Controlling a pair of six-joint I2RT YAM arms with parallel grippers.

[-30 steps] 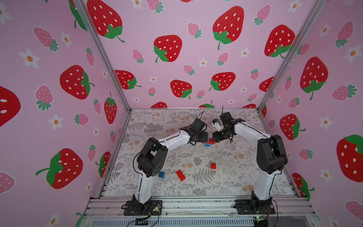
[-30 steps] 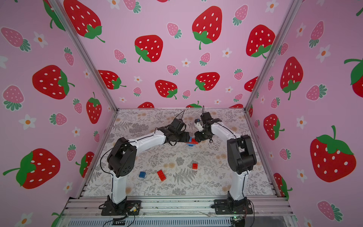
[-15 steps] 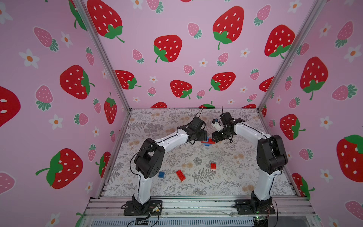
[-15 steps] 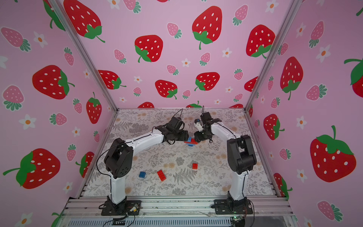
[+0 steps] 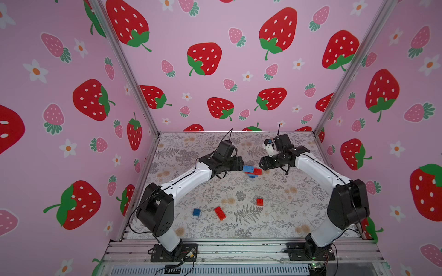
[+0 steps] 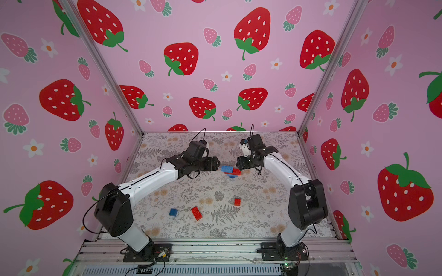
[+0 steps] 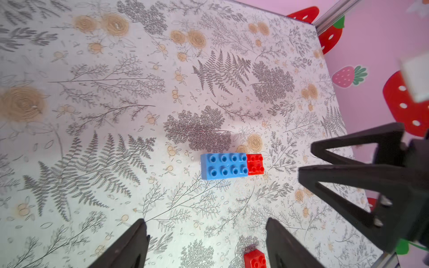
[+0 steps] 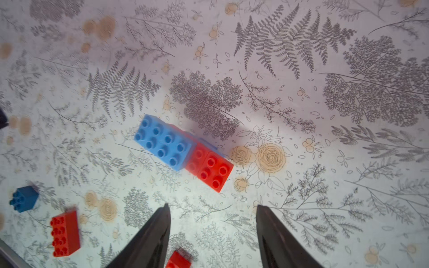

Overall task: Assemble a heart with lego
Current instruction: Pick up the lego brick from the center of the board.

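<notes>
The heart (image 5: pixel 252 170) is seen on the table (image 5: pixel 275 222), toward the back middle, between the two grippers and held by neither. A long blue brick is seen as its top part, with red joined at one end and a little blue showing lower down in both top views (image 6: pixel 230 170). The left gripper (image 5: pixel 240 165) is placed just beside the blue end; in its wrist view the jaws are spread wide around bare table, with the heart (image 7: pixel 232 166) ahead and apart. The right gripper (image 5: pixel 262 165) is placed near the red end, jaws parted and nothing grasped; in its wrist view the heart (image 8: pixel 183 150) lies beyond the fingertips (image 8: pixel 166 208). Three loose pieces are left nearer the front, well apart from the heart: a small blue brick (image 5: pixel 196 212), a long red brick (image 5: pixel 220 213) just beside it, and a small red brick (image 5: pixel 259 202).
</notes>
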